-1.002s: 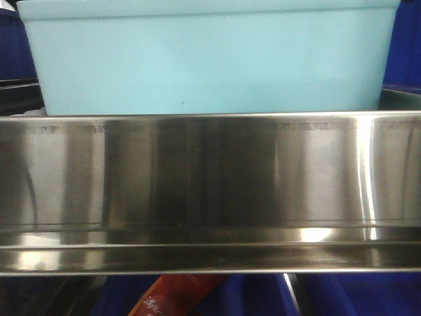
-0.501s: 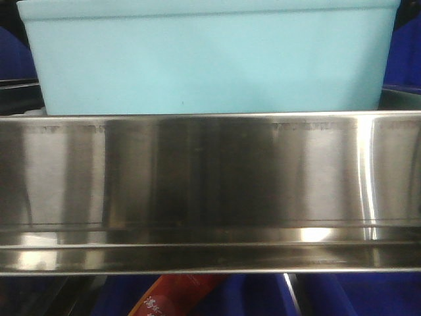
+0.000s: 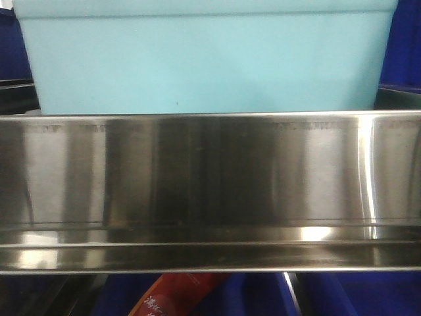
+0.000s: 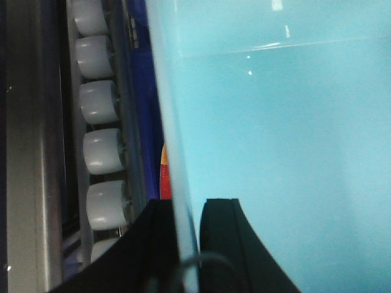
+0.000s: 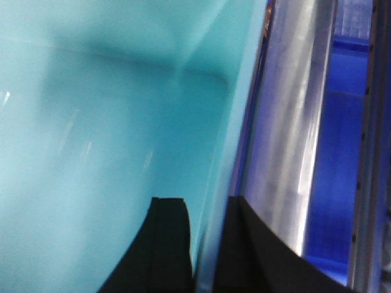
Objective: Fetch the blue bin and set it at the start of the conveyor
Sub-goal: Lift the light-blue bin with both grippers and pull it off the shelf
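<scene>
The blue bin (image 3: 204, 62), a light cyan tub with plain walls, fills the top of the front view behind a steel shelf front. In the left wrist view my left gripper (image 4: 186, 206) straddles the bin's wall (image 4: 174, 122), with one black finger outside and one inside the tub, shut on it. My right gripper (image 5: 206, 204) clamps the opposite wall (image 5: 235, 122) in the same way. The bin's inside (image 5: 91, 134) holds nothing that shows. The conveyor start is out of view.
A shiny stainless steel roller shelf (image 3: 210, 178) spans the front view below the bin. Its white rollers (image 4: 101, 152) run left of the bin. Dark blue crates (image 3: 404, 46) flank the bin, and another sits past a steel rail (image 5: 287, 134). A red package (image 3: 177, 296) lies under the shelf.
The bin has shifted slightly left in the front view. The shelf has not moved.
</scene>
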